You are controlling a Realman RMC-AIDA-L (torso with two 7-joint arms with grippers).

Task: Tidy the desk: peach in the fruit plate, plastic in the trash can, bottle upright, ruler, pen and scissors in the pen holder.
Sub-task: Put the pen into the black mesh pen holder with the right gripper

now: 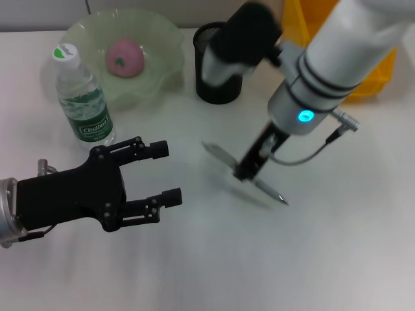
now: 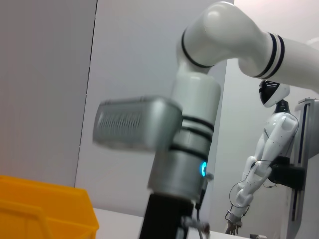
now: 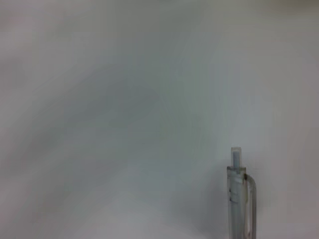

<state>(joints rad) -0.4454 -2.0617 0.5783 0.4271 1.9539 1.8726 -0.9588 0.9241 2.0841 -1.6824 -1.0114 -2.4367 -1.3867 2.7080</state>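
Note:
A clear pen [image 1: 275, 194] is held slantwise above the table's middle, with a shadow beneath it. My right gripper [image 1: 249, 167] reaches down from the upper right and is shut on the pen's middle. The pen's clip end shows in the right wrist view [image 3: 238, 196]. A pink peach [image 1: 124, 57] sits in the green fruit plate [image 1: 165, 39] at the back left. A water bottle [image 1: 84, 103] stands upright in front of the plate. The black mesh pen holder [image 1: 217, 84] stands at the back centre. My left gripper [image 1: 165, 173] is open and empty at the front left. I see no ruler, scissors or plastic.
The yellow trash can [image 1: 373, 74] stands at the back right, partly behind my right arm; it also shows in the left wrist view [image 2: 45, 211]. My right arm's wrist camera hangs over the pen holder. Bare white table lies at the front and right.

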